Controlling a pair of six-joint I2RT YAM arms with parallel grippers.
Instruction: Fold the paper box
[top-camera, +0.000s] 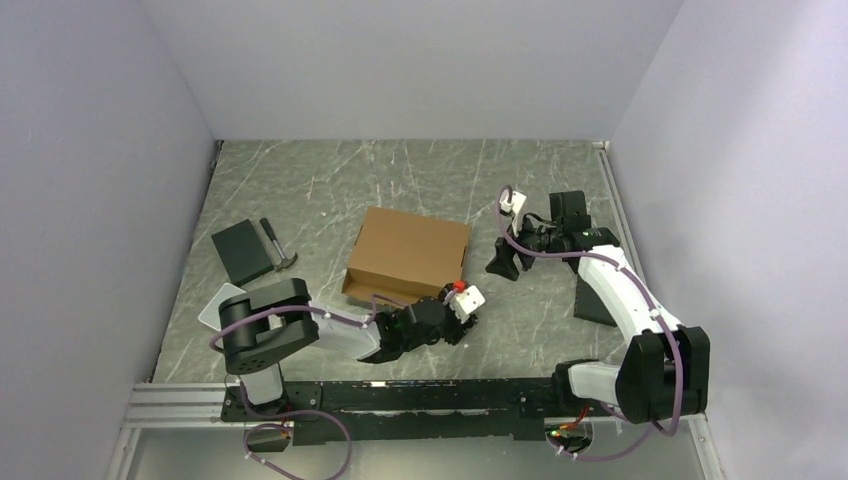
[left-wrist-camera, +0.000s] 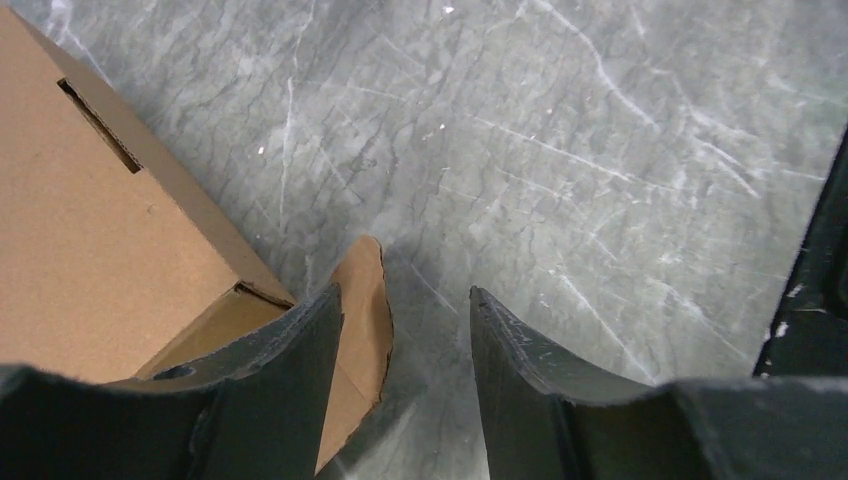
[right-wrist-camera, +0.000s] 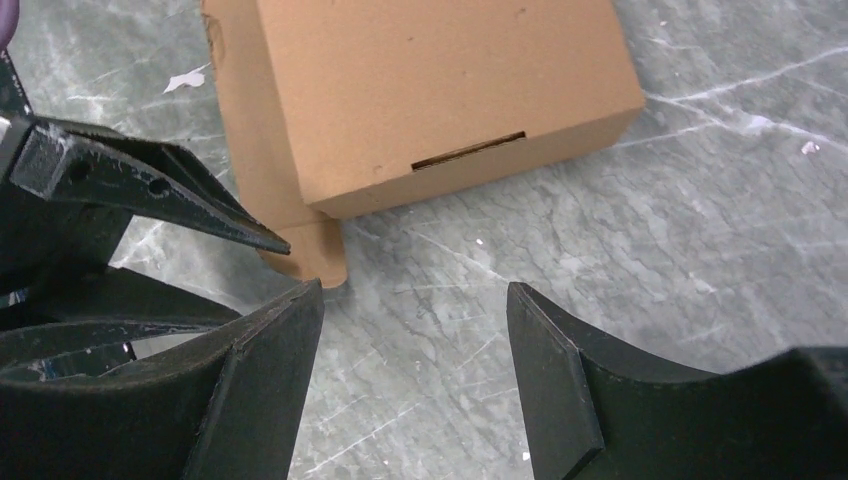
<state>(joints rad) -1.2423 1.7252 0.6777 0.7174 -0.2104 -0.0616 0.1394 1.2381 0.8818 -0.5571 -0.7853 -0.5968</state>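
Note:
The paper box (top-camera: 410, 250) is a shallow brown cardboard box, its near side still open, in the middle of the table. A small rounded flap (left-wrist-camera: 362, 320) sticks out at its near right corner. My left gripper (top-camera: 458, 305) is at that corner. In the left wrist view the left gripper (left-wrist-camera: 405, 295) is open, with the flap lying against the inner side of its left finger (left-wrist-camera: 300, 360) and a wide gap to the other finger. My right gripper (top-camera: 503, 262) hovers just right of the box. The right gripper (right-wrist-camera: 415, 300) is open over bare table, facing the box (right-wrist-camera: 430, 90) and the flap (right-wrist-camera: 318, 250).
A black rectangular pad (top-camera: 242, 252) and a small hammer-like tool (top-camera: 277, 243) lie left of the box. A white piece (top-camera: 220, 300) sits by the left arm. A dark block (top-camera: 595, 300) stands under the right arm. Grey walls enclose the table on three sides.

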